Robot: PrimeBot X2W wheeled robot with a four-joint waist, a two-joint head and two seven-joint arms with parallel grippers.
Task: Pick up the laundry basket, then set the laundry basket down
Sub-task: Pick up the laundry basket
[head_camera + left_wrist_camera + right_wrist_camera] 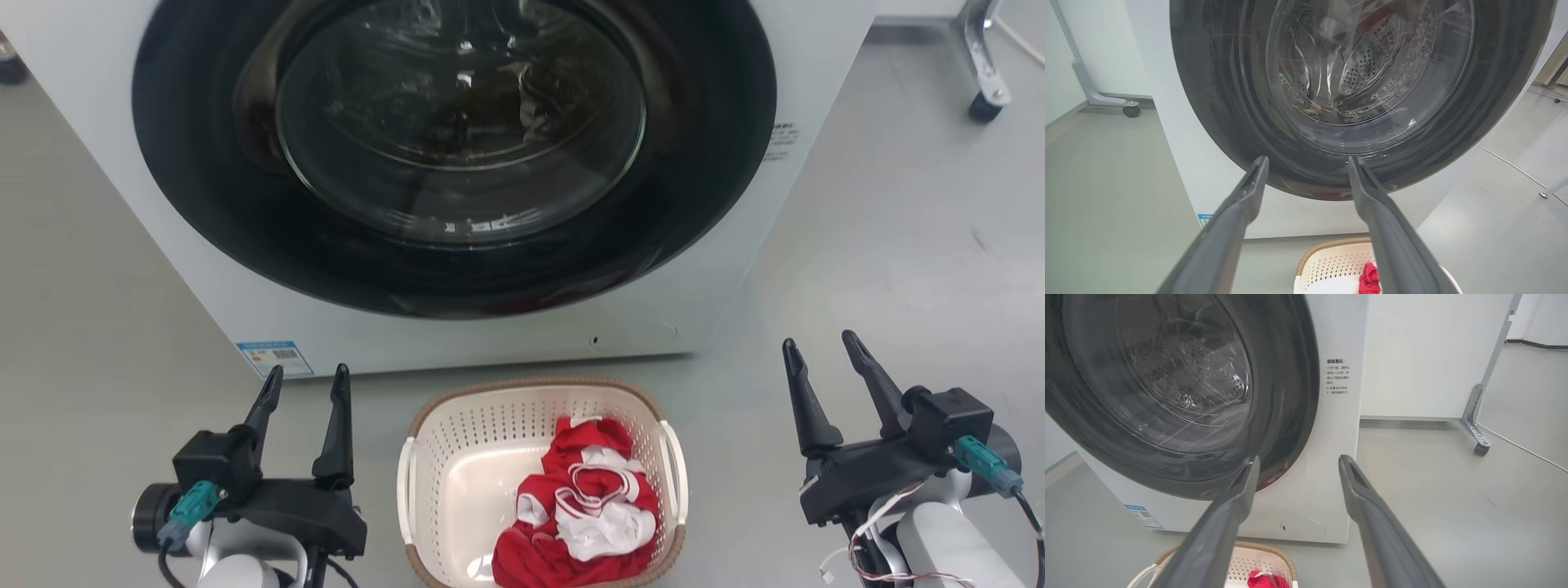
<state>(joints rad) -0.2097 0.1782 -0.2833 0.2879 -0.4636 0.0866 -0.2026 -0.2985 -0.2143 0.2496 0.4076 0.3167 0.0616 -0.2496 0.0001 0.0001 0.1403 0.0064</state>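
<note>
A big white washing machine [490, 347] is set on the grey floor [898, 245]. Its round black door [204, 204] is shut, and a clear glass window [461, 122] is set in its middle. Through the glass, a shiny drum [1372, 61] full of little holes is seen. A blue sticker [274, 358] is stuck at the bottom left corner of the machine's front. A small round cover [1302, 528] is set at the bottom right corner, and tiny black words [1337, 377] are printed beside the door. Red and white clothes [584, 506] are heaped in front of the machine. Off to the right, a white board [1425, 355] is seen, with a metal leg [1472, 412] and a black wheel [1481, 449] at its bottom corner.
</note>
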